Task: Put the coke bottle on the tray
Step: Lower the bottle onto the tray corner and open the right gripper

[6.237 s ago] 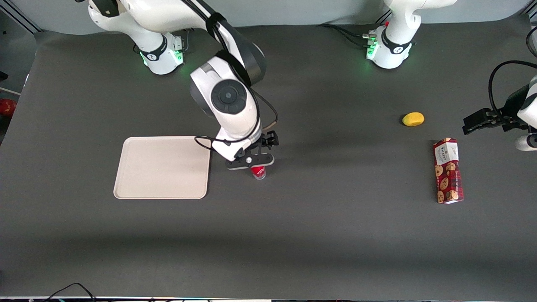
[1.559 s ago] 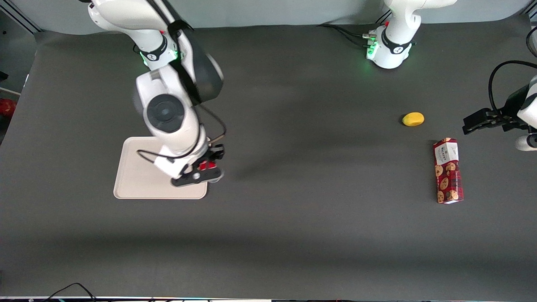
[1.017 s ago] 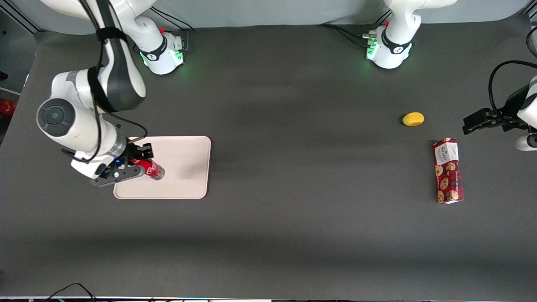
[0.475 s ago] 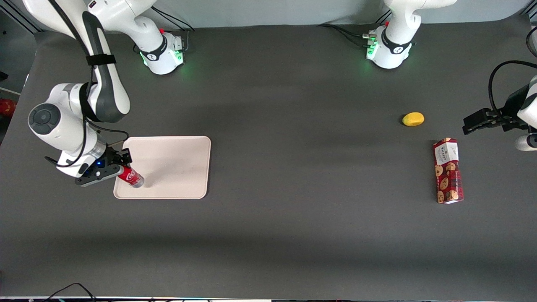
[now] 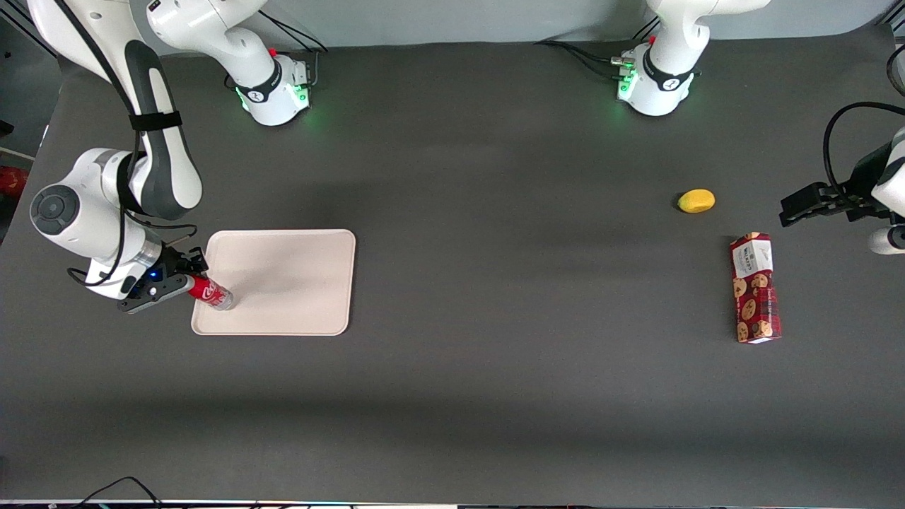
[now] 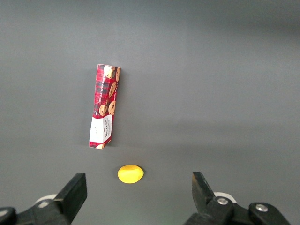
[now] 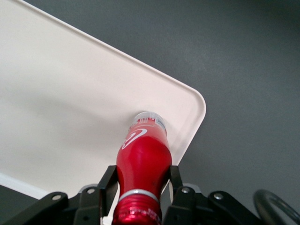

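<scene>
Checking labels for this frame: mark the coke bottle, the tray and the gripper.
coke bottle (image 7: pixel 143 154): right wrist view, red body.
tray (image 5: pixel 297 276): front view, bare floor.
gripper (image 7: pixel 140 185): right wrist view, midway between the fingertips, shut on the bottle's neck above the tray's corner.

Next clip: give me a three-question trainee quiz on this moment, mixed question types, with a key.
1. True or false: the gripper is shut on the coke bottle.
2. Where is the bottle's base? A) on the table beside the cookie box B) over a corner of the tray nearer the front camera C) next to the yellow fruit
3. Fill in: the bottle is held ____, not tilted.

Key: 1 true. 2 B; whether the base already touches the tray cannot be told. 3 upright, base toward the tray.
</scene>
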